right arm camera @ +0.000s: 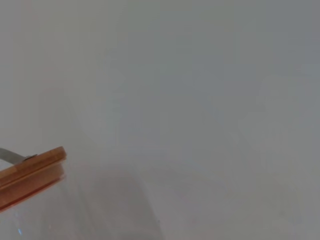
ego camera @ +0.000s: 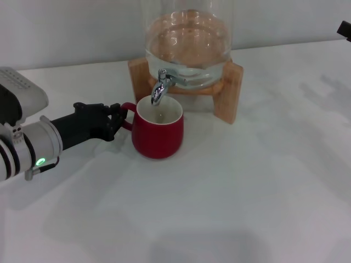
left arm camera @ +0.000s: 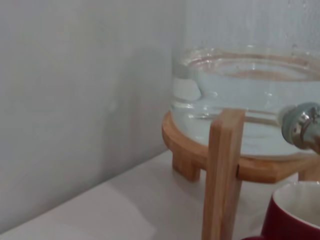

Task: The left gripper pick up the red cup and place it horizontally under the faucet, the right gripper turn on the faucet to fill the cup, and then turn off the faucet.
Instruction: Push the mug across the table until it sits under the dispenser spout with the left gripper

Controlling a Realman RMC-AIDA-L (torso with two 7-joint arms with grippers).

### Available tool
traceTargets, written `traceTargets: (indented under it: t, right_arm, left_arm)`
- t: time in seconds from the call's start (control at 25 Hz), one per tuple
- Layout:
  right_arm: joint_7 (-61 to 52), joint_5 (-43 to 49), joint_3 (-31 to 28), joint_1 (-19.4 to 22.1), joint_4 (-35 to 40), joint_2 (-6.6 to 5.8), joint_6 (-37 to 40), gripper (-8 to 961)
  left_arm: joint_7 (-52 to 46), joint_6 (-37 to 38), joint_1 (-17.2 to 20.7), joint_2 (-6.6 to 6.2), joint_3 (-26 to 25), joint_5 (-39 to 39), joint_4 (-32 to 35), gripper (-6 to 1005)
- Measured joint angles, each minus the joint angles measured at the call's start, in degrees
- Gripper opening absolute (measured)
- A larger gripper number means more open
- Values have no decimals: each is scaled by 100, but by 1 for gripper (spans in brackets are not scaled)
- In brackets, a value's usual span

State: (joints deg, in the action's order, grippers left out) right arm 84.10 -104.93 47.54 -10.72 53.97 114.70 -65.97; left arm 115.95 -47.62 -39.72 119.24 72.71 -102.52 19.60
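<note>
**Op:** Nearest you is the left gripper [ego camera: 114,121], reaching in low over the table [ego camera: 230,208]. What's it doing?

**Guide:** Your fingers are at the cup's [ego camera: 158,131] handle and appear clamped on it, though they are dark and partly overlap the loop, so take that as a judgement. The cup stands upright on the table, mouth up, touching nothing else you can see but your fingers.

**Op:** Why there?

**Guide:** You've got it sitting directly below the faucet [ego camera: 159,87], whose spout points down into the mouth. That placement is so the water lands inside. Holding the handle from the side leaves the top and the lever free for your other arm.

**Op:** Is water running?

**Guide:** You can't tell. The cup's inside looks pale with only a faint mark at the bottom, so I'd judge it still unfilled.

**Op:** And the right gripper?

**Guide:** Only a black sliver of it [ego camera: 344,28] shows at the far right edge of the head view, well away from the faucet; whether it's open, you can't tell. Its wrist camera shows mostly wall and a wooden lid edge [right arm camera: 35,167].

**Op:** Anything else cut off?

**Guide:** The jar's [ego camera: 189,41] top is cropped, and the stand [ego camera: 227,93] hides part of its base.
</note>
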Motion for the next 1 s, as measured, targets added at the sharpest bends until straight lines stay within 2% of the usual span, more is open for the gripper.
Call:
traceTargets:
  t: [0.2, 0.84, 1.0]
  right_arm:
    - [7, 0, 0, 0, -34, 0, 7, 781]
    - [38, -7, -41, -26, -71, 0, 7, 781]
    - [40, -10, -72, -27, -71, 0, -14, 781]
  left_arm:
    - [-182, 71, 0, -4, 6, 245, 20, 157]
    - [-195, 155, 64, 15, 7, 252, 27, 157]
    - [-194, 126, 378, 21, 6, 223, 296, 210]
